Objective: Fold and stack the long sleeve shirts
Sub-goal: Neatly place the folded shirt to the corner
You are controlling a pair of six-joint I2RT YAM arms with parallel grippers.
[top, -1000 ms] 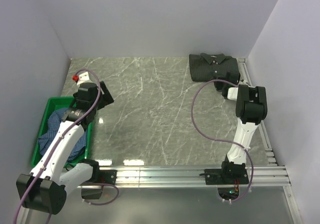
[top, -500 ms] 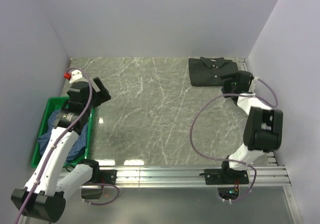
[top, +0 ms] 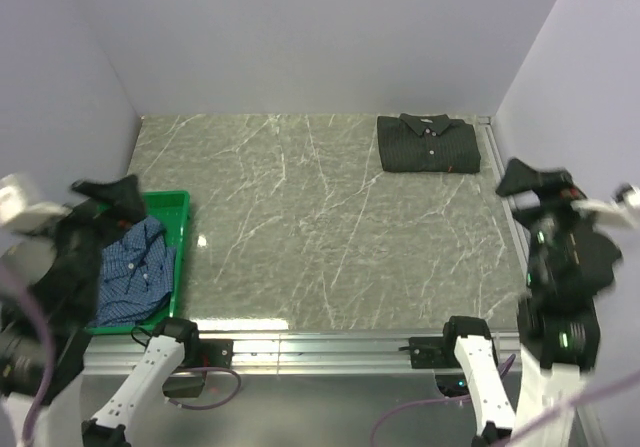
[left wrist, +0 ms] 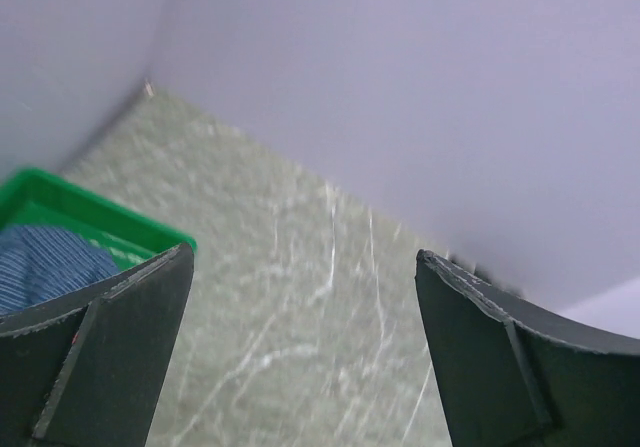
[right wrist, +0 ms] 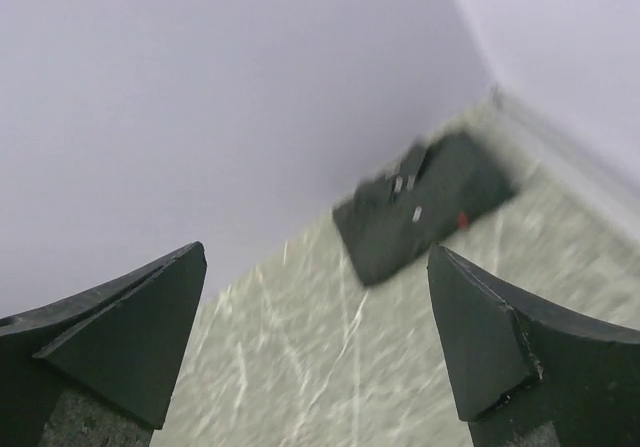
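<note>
Right wrist: black shirt motion-blurred, stripes unreadable.

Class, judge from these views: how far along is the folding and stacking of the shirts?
Done: the black shirt lies folded, far right. In hand: nothing; the left gripper and right gripper are open, empty. Left: the blue shirt, crumpled in the crate, needs folding and stacking on the black one.

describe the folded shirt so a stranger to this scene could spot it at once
Look to the far right corner of the grey marbled table. A black shirt lies there, folded into a flat rectangle with its collar on the far edge. The blue shirt, by contrast, is crumpled in the green crate at the left.
</note>
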